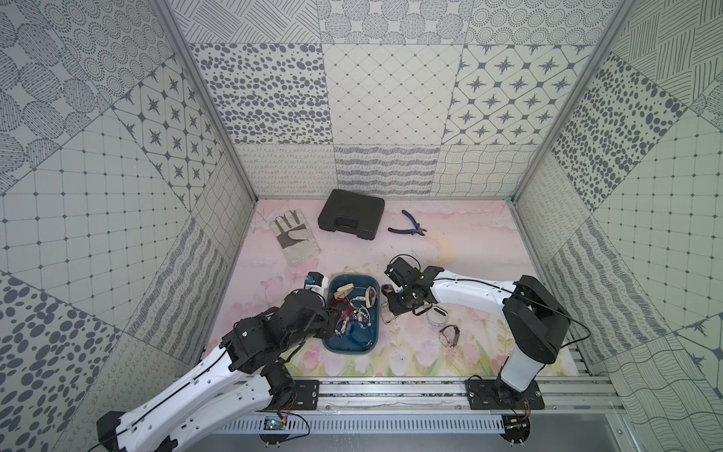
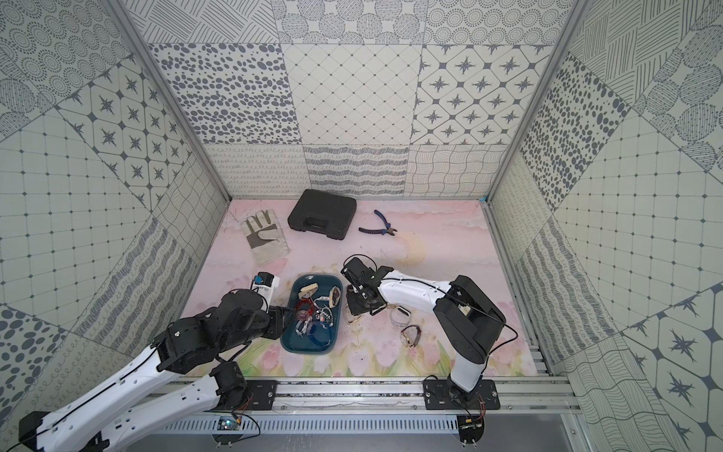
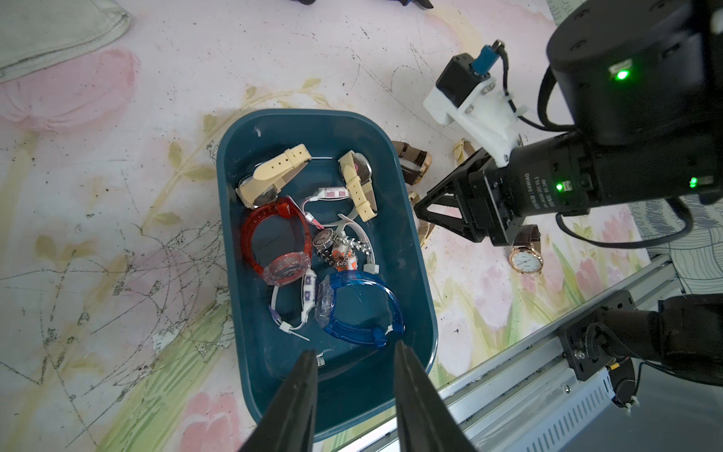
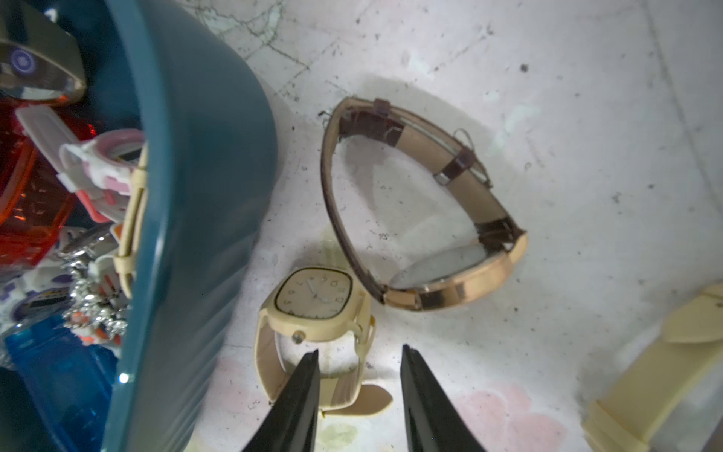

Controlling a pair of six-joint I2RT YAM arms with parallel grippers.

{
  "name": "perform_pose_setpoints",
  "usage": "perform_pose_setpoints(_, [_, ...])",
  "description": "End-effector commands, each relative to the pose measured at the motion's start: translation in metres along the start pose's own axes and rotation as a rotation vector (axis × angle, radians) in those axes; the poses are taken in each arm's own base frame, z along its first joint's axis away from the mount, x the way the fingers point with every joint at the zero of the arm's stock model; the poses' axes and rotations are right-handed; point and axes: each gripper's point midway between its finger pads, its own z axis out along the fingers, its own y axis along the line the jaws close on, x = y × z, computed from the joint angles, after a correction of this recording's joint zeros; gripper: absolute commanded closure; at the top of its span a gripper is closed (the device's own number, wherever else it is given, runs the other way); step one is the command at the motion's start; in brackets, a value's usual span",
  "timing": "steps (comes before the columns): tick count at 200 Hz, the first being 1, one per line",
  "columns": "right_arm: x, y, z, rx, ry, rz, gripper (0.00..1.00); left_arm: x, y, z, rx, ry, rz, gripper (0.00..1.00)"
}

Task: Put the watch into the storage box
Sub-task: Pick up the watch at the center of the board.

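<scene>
Right gripper (image 4: 360, 352): fingers spread, nothing pinched, tips over the strap of the cream watch (image 4: 313, 297). Watch lies outside the storage box (image 1: 348, 347), just right of it, lower centre in both top views. Left gripper (image 3: 354, 348): spread, empty, above the box.

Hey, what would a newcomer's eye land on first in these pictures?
The dark teal storage box sits near the front of the table, crowded with watches, a translucent red watch and a blue watch brightest among them. Beside it, the right gripper hangs open over a cream square-faced watch lying on the table.
</scene>
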Motion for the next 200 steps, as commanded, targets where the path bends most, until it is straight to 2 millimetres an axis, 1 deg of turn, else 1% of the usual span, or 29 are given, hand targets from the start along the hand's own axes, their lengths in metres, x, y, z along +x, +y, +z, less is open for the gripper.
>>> perform_pose_setpoints(1, [-0.004, 0.0, 0.005, 0.023, -0.008, -0.016, 0.63, 0.002, 0.005, 0.0, -0.026, 0.001, 0.012, 0.62])
perform_pose_setpoints(43, [0.001, 0.0, 0.013, 0.042, 0.018, -0.035, 0.7, 0.001, 0.006, 0.0, -0.031, -0.001, 0.009, 0.62])
perform_pose_setpoints(60, [0.003, -0.001, 0.014, 0.051, 0.023, -0.038, 0.76, 0.002, 0.007, 0.0, -0.034, 0.001, 0.009, 0.62])
perform_pose_setpoints(70, [0.001, -0.002, 0.013, 0.057, 0.014, -0.035, 0.81, 0.002, 0.006, 0.0, -0.033, -0.001, 0.01, 0.62])
perform_pose_setpoints(75, [0.001, -0.002, 0.012, 0.057, 0.009, -0.035, 0.86, 0.002, 0.007, 0.0, -0.035, 0.001, 0.009, 0.62])
perform_pose_setpoints(88, [0.0, -0.001, 0.008, 0.05, -0.002, -0.034, 0.92, 0.002, 0.006, 0.0, -0.032, 0.001, 0.009, 0.62])
perform_pose_setpoints(110, [-0.002, 0.0, -0.003, 0.039, -0.021, -0.032, 0.96, 0.001, 0.006, -0.001, -0.025, -0.008, 0.005, 0.62])
perform_pose_setpoints(130, [-0.007, -0.003, -0.025, 0.05, -0.069, -0.027, 1.0, 0.0, 0.006, -0.005, -0.017, -0.017, -0.006, 0.61])
perform_pose_setpoints(155, [-0.012, -0.005, -0.063, 0.049, -0.14, -0.027, 1.0, -0.001, 0.004, -0.009, 0.0, -0.026, -0.021, 0.61])
perform_pose_setpoints(164, [-0.014, -0.004, -0.08, 0.032, -0.167, -0.03, 1.0, -0.001, 0.004, -0.01, 0.003, -0.026, -0.027, 0.61])
perform_pose_setpoints(178, [-0.015, 0.005, -0.099, -0.023, -0.195, -0.037, 1.0, -0.002, 0.005, -0.012, -0.009, -0.027, -0.037, 0.6])
perform_pose_setpoints(191, [-0.014, 0.021, -0.108, -0.096, -0.194, -0.062, 1.0, -0.003, 0.006, -0.013, -0.017, -0.029, -0.046, 0.6])
perform_pose_setpoints(200, [-0.013, 0.03, -0.111, -0.122, -0.189, -0.081, 1.0, -0.004, 0.008, -0.014, -0.024, -0.033, -0.054, 0.6])
